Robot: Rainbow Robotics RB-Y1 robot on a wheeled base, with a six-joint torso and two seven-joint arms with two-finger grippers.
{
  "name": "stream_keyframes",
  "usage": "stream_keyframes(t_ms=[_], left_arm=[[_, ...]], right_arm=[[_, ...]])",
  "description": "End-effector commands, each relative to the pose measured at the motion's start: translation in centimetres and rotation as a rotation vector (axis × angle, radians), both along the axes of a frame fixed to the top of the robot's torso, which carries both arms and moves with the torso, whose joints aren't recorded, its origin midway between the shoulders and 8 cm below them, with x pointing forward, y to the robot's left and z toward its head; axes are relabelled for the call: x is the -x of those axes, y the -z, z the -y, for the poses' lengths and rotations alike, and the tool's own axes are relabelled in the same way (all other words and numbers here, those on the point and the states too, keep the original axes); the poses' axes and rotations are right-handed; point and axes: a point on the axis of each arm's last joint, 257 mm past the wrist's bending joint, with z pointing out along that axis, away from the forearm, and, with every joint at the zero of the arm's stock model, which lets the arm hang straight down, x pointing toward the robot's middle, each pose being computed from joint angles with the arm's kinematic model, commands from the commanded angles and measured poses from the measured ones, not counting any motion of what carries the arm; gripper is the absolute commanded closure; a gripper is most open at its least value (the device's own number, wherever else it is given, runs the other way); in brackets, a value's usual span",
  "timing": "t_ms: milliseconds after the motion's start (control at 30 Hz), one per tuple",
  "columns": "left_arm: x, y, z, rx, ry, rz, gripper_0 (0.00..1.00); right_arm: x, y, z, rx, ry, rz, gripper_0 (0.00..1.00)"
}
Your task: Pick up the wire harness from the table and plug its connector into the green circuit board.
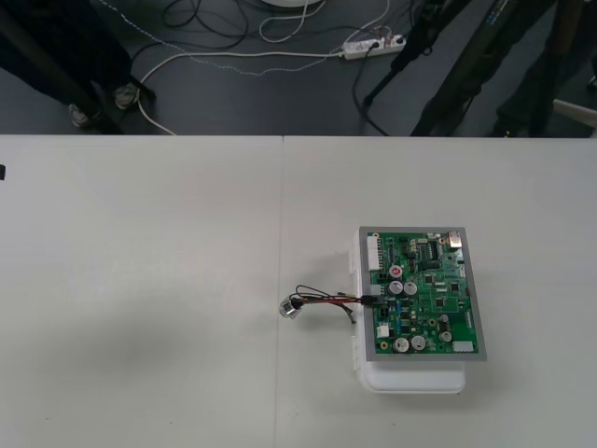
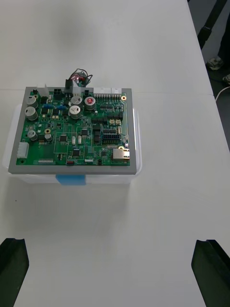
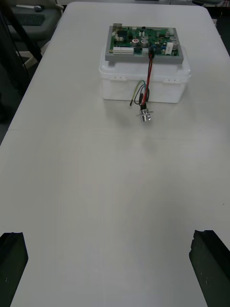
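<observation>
The wire harness (image 1: 322,301) lay with its plug (image 1: 370,292) seemingly seated at the left edge of the green circuit board (image 1: 422,294). Its wires ran leftward to the socket (image 1: 290,307) on the desk (image 1: 140,280). The left pincer (image 3: 110,237) and right pincer (image 2: 112,244), both released, faced it from well apart.

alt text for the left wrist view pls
A green circuit board on a white base stands on the table, with the wire harness trailing from its black plug at the board's edge down to the round metal socket on the table. The left end effector is open, apart from the harness.
</observation>
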Motion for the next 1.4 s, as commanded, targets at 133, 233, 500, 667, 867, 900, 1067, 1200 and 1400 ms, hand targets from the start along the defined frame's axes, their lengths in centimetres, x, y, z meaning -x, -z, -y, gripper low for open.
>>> stream_keyframes(t_ms=[133, 233, 500, 667, 867, 900, 1067, 1200, 1400], left_arm=[[1.4, -1.3, -0.7, -0.027, -0.001, -0.057, 0.00], [1.4, -1.2, -0.7, -0.030, -0.002, -0.059, 0.00], [1.4, -1.0, -0.8, -0.036, -0.003, -0.060, 0.00], [1.4, -1.0, -0.8, -0.036, -0.003, -0.060, 0.00], [1.4, -1.0, -0.8, -0.036, -0.003, -0.060, 0.00], [1.4, -1.0, -0.8, -0.036, -0.003, -0.060, 0.00], [1.4, -1.0, -0.8, -0.036, -0.003, -0.060, 0.00], [1.4, -1.0, -0.8, -0.036, -0.003, -0.060, 0.00], [1.4, -1.0, -0.8, -0.036, -0.003, -0.060, 0.00]], right_arm=[[0.1, -1.2, 0.6, 0.017, -0.017, 0.047, 0.00], [-0.1, -0.9, 0.8, 0.036, -0.015, 0.049, 0.00], [-0.2, 0.0, 1.3, 0.097, -0.014, 0.053, 0.00], [-0.2, 0.0, 1.3, 0.097, -0.014, 0.053, 0.00], [-0.2, 0.0, 1.3, 0.097, -0.014, 0.053, 0.00], [-0.2, 0.0, 1.3, 0.097, -0.014, 0.053, 0.00], [-0.2, 0.0, 1.3, 0.097, -0.014, 0.053, 0.00], [-0.2, 0.0, 1.3, 0.097, -0.014, 0.053, 0.00], [-0.2, 0.0, 1.3, 0.097, -0.014, 0.053, 0.00]])
